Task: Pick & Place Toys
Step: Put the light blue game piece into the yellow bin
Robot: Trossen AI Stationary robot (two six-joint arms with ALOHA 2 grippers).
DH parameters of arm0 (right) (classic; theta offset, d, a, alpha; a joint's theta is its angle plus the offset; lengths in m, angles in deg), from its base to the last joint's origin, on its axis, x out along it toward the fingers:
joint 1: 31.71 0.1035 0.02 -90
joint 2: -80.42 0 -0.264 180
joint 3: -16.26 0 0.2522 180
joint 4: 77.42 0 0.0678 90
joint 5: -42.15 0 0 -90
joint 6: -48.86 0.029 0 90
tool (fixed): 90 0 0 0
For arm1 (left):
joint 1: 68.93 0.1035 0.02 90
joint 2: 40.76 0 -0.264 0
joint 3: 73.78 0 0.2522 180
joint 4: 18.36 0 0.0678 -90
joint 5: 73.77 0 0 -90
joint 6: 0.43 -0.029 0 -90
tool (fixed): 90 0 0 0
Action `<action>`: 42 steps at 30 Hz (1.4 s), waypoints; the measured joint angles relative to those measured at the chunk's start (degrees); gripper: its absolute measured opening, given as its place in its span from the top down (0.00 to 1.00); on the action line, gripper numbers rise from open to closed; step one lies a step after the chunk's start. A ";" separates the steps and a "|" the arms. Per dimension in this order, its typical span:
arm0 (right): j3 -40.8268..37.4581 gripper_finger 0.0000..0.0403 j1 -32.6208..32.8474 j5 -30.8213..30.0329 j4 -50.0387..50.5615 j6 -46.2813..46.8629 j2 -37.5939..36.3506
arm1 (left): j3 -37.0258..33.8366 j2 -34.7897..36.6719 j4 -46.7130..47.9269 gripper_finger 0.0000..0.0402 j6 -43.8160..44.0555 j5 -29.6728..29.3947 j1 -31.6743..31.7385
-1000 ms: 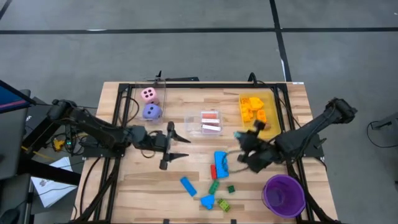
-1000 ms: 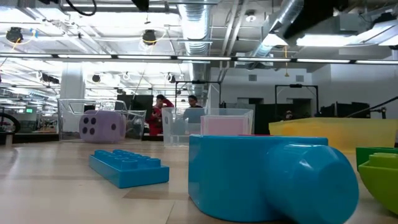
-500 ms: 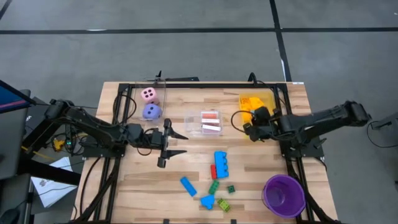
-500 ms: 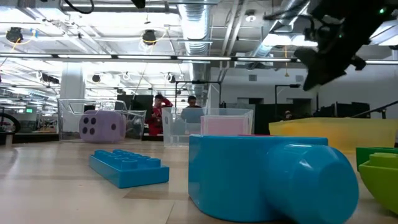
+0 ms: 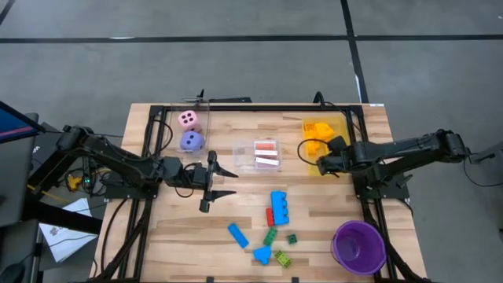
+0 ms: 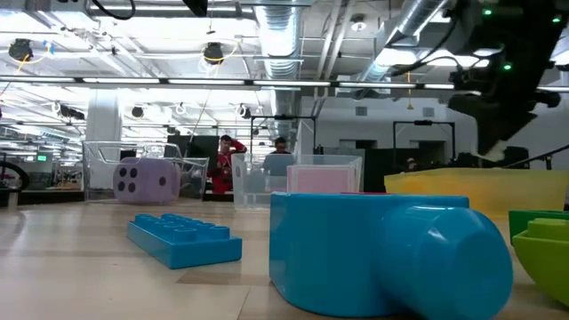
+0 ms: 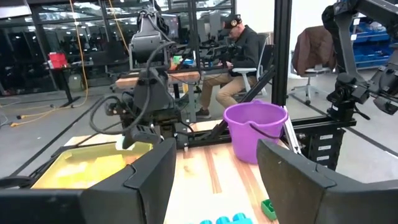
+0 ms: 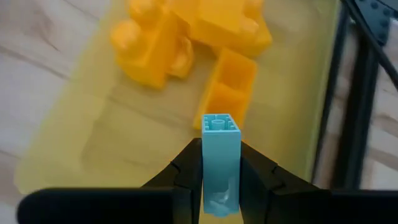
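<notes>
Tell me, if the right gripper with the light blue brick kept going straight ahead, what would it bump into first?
Probably the yellow bricks in the yellow bin. The right gripper holds the light blue brick pointing at them, with an orange-yellow one nearest. Depth is hard to judge.

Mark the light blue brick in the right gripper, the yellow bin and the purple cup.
light blue brick [image 8: 220,155]: right wrist view, its front face.
yellow bin [image 8: 81,134]: right wrist view, bare floor.
purple cup [image 5: 359,246]: high view, its inside.

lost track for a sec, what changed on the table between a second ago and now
The right gripper, shut on a light blue brick, swung from beside the loose bricks mid-table up over the yellow bin, above the yellow bricks. The left gripper stayed open mid-table; dice, card bin and purple cup unmoved.
</notes>
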 joint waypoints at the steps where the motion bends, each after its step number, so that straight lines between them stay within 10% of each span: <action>1: 0.00 0.84 0.39 0.23 1.34 0.79 -0.02 | 0.00 0.01 -0.04 0.46 0.05 0.00 0.00; 42: -3.41 0.73 4.18 8.69 4.02 3.55 -0.46 | 0.00 0.00 -0.04 0.46 0.37 0.04 0.00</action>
